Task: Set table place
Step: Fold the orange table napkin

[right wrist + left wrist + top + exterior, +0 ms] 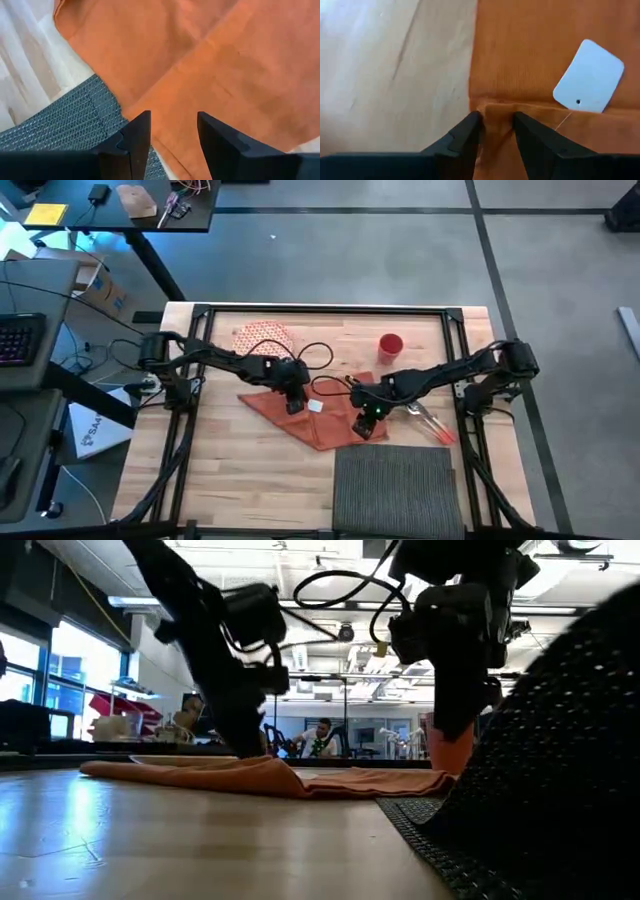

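Plainly, the soft things here will not all behave as cloth does: the dark grey ribbed placemat [395,485], lying at the near edge of the desk [230,480] with part of it curling up, looks springy and fairly stiff, so I judge it best taken by a corner or edge and dragged or lifted low, since it will flex and spring back if held in the middle. The orange napkin [310,412] beside it is lighter and thinner still, creasing wherever it is nipped. The left gripper [496,122] sits on the napkin with its fingers pinching a small raised fold of the cloth near a white tag [589,76]. The right gripper [172,127] hovers with fingers spread over the spot where the napkin's corner overlaps the placemat's far edge, holding nothing. By count: 1 placemat, 1 napkin, 1 red-patterned plate [263,336] at the far side, 1 red cup [390,346], and some red-handled cutlery [432,420] to the right, too tangled to number exactly, perhaps 2 or 3 pieces
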You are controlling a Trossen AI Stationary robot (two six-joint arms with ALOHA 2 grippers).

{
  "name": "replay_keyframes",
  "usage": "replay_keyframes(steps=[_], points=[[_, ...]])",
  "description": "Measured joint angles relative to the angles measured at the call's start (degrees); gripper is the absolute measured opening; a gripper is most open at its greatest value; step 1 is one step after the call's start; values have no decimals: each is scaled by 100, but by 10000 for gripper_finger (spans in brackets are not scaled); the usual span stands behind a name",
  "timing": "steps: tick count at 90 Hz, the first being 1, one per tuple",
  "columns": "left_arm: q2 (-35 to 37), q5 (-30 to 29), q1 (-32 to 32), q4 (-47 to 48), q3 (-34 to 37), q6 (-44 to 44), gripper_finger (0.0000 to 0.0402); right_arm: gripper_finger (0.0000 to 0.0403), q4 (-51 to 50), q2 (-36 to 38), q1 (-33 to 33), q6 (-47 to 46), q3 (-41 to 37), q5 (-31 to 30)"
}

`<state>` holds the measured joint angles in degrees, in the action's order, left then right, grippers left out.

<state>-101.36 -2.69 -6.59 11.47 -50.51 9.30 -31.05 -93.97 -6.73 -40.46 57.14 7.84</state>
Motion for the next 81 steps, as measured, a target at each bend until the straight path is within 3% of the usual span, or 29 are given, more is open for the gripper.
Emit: replay_keyframes(steps=[19, 34, 55, 68, 81], points=[[141, 69, 115, 533, -244, -145, 10, 143, -49, 0, 14, 38, 0, -113], [1015, 33, 377, 1183, -609, -1095, 3, 139, 55, 0, 221, -319, -75, -174], [2207, 49, 906, 2354, -627, -1753, 1, 128, 578, 0, 592, -1300, -941, -510], [2265, -147, 1009, 2440, -428, -1721, 1, 118, 688, 9, 750, -1482, -1224, -346], [2090, -128, 1016, 2358, -268, -1443, 1, 99, 706, 173, 740, -886, -867, 254]])
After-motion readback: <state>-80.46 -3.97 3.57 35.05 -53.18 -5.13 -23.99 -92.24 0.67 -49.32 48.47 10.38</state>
